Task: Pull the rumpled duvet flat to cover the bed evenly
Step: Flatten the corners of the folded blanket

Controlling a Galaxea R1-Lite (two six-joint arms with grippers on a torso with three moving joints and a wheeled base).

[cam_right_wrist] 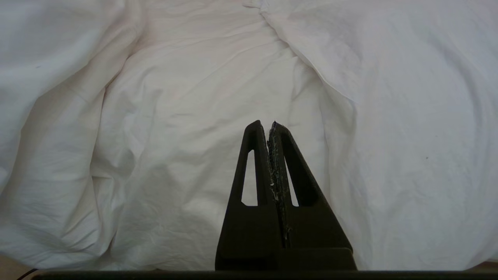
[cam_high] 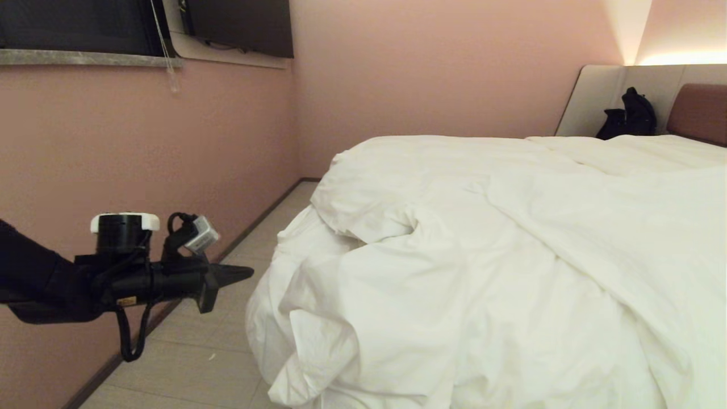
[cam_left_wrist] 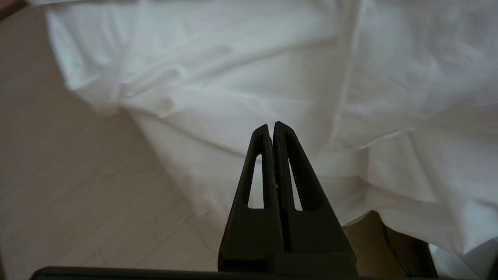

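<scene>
Duvet (rumpled), bed, pink wall

Right gripper sits with its two black fingers pressed tip to tip, nothing caught between them, pale flecks along the seam where they meet. Ahead of it the white duvet fills nearly everything, puffy and creased. One deep fold runs off toward one side, another thick ridge curves away on the other.
</scene>
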